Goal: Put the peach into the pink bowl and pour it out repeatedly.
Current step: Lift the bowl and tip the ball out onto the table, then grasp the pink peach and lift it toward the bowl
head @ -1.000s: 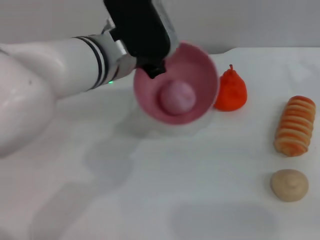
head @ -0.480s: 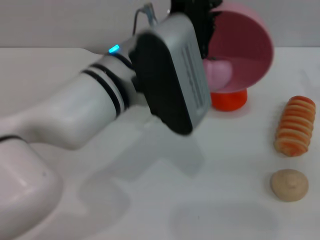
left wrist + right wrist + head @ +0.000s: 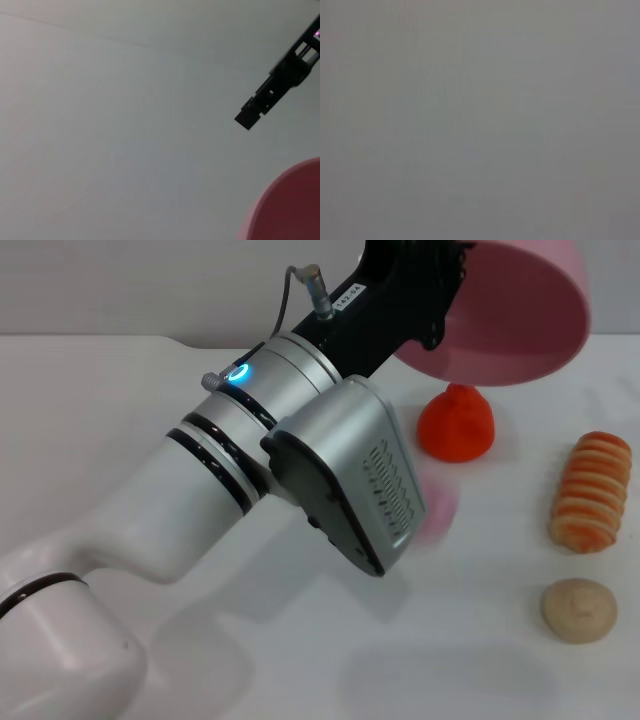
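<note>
My left gripper (image 3: 448, 270) is shut on the rim of the pink bowl (image 3: 520, 315) and holds it high at the back right, turned mouth-down. The peach (image 3: 439, 506) shows as a blurred pale-pink spot low over the white table (image 3: 300, 650), below the bowl, partly hidden by my left wrist housing. In the left wrist view a piece of the pink bowl (image 3: 290, 205) sits beside one black finger (image 3: 272, 90). The right wrist view is plain grey, and the right gripper shows in no view.
An orange-red pear-shaped fruit (image 3: 455, 423) stands just under the bowl. At the right lie a striped orange bread roll (image 3: 590, 490) and, nearer the front, a beige bun (image 3: 578, 610). My left arm crosses the middle of the table.
The left arm has lifted the bowl up and to the right, tipping it from on its side to mouth-down. The peach has dropped out of it towards the table.
</note>
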Robot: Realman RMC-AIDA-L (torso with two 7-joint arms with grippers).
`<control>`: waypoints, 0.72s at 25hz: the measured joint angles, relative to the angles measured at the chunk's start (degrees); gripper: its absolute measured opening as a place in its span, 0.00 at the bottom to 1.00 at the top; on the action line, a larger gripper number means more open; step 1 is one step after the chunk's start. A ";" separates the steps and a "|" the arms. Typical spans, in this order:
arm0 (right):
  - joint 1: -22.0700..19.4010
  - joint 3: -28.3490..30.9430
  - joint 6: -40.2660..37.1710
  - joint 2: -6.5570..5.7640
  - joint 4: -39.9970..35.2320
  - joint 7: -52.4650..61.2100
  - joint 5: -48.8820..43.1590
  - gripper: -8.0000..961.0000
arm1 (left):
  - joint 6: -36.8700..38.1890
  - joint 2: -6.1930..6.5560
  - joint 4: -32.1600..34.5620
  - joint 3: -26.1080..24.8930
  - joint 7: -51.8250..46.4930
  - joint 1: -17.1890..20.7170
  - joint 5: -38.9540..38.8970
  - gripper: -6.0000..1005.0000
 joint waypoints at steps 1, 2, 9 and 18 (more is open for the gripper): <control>0.19 0.00 -0.06 0.00 0.32 0.00 0.00 0.60 | -7.14 -0.02 -2.52 1.28 1.71 0.11 -0.31 0.07; 0.38 0.00 -0.08 0.00 0.62 0.00 0.00 0.60 | -7.39 -0.04 -2.70 1.61 1.91 0.06 -0.80 0.07; 1.50 0.01 -0.14 -0.16 1.63 -0.13 -0.47 0.60 | -4.38 0.20 -1.49 1.59 -0.07 -1.05 -10.51 0.07; 2.16 -0.82 -0.16 -0.24 2.10 -0.96 -1.37 0.60 | 25.05 0.34 3.36 -10.53 -5.00 -6.69 -29.77 0.07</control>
